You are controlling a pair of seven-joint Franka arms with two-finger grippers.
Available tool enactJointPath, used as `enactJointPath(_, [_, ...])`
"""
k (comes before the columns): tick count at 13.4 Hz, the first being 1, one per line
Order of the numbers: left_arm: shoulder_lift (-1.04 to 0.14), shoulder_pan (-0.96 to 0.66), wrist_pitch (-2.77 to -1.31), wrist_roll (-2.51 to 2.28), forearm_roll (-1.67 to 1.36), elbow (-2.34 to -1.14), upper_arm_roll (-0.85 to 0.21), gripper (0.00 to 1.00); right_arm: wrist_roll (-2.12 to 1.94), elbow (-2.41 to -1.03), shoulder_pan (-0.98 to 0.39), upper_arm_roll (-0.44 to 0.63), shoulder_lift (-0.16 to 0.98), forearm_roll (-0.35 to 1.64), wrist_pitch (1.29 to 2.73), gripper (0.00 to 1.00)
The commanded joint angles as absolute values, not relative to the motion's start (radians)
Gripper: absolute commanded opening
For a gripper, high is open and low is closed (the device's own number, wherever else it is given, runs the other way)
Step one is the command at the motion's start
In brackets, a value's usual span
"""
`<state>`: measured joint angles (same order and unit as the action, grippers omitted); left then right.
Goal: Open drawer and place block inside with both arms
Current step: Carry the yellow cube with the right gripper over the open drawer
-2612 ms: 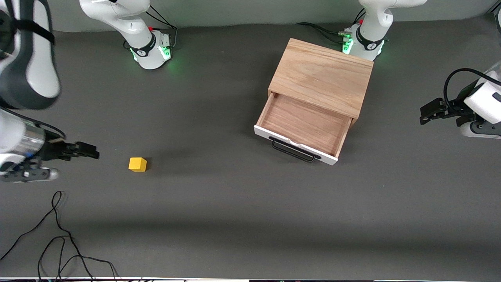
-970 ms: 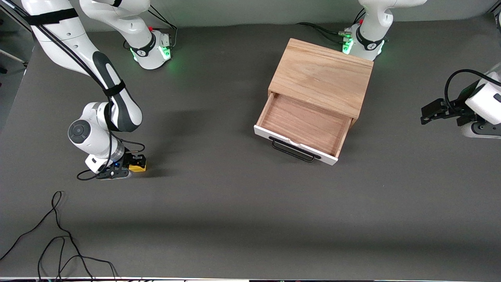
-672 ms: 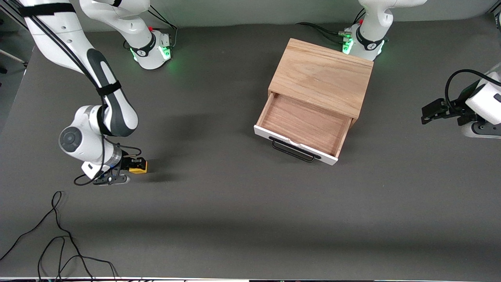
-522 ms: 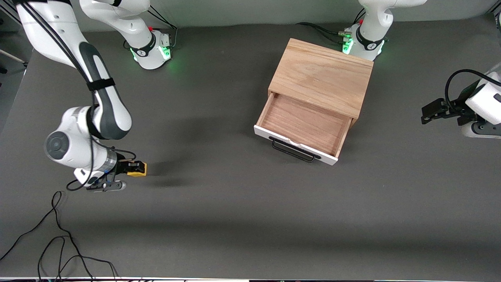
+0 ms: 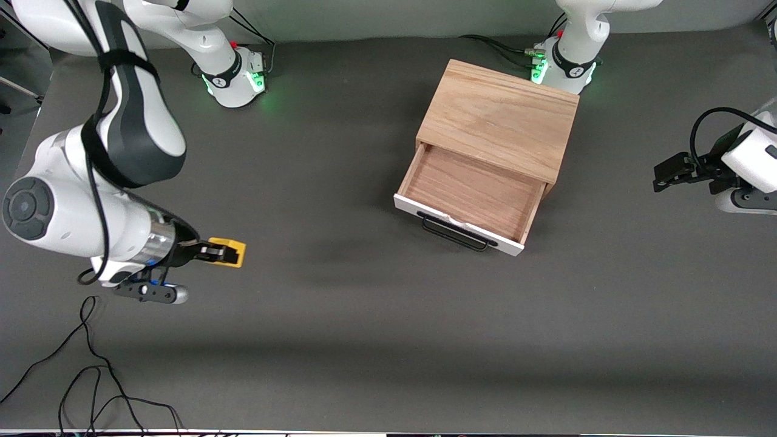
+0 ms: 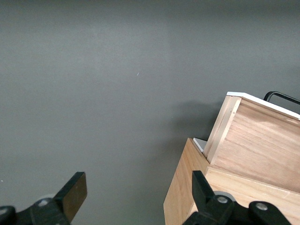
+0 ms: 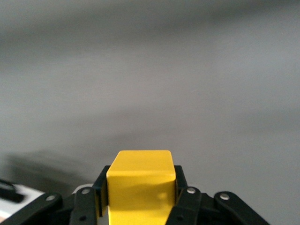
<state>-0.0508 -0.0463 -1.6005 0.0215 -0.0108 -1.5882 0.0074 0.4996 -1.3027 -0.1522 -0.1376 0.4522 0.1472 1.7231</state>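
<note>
My right gripper is shut on the yellow block and holds it in the air over the bare mat toward the right arm's end of the table. In the right wrist view the block sits between the black fingers. The drawer stands pulled out of the light oak box, its tray bare, its white front panel and black wire handle facing the front camera. My left gripper is open and waits above the mat at the left arm's end, beside the box.
Loose black cables lie on the mat near the front edge at the right arm's end. The dark grey mat lies bare between the block and the drawer. The two arm bases stand along the back edge.
My right gripper closed on the block and has lifted it off the mat, moving it slightly toward the drawer. The left arm and the drawer have not moved.
</note>
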Motion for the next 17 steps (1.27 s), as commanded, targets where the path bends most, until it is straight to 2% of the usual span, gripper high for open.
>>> enactJointPath(1, [-0.021,-0.038,-1.591,0.02,0.002,-1.612,-0.002,1.0,0.734,-1.139,-0.164,-0.248,0.535,0.158,1.689,0.05])
enactJointPath(3, [-0.023,-0.04,-1.586,0.021,0.002,-1.611,-0.002,1.0,0.894,-1.057,-0.217,-0.302,0.572,0.155,1.69,0.06])
enactJointPath(6, [-0.025,-0.04,-1.586,0.02,0.002,-1.611,-0.002,1.0,1.061,-0.987,-0.387,-0.292,0.633,0.137,1.741,0.06])
enactJointPath(12, [-0.025,-0.041,-1.585,0.02,0.002,-1.611,-0.002,1.0,1.242,-0.979,-0.65,-0.281,0.753,-0.044,1.936,0.05])
enactJointPath(17, [-0.025,-0.043,-1.585,0.018,0.002,-1.611,-0.002,1.0,1.296,-0.977,-0.771,-0.262,0.865,-0.173,2.037,0.05])
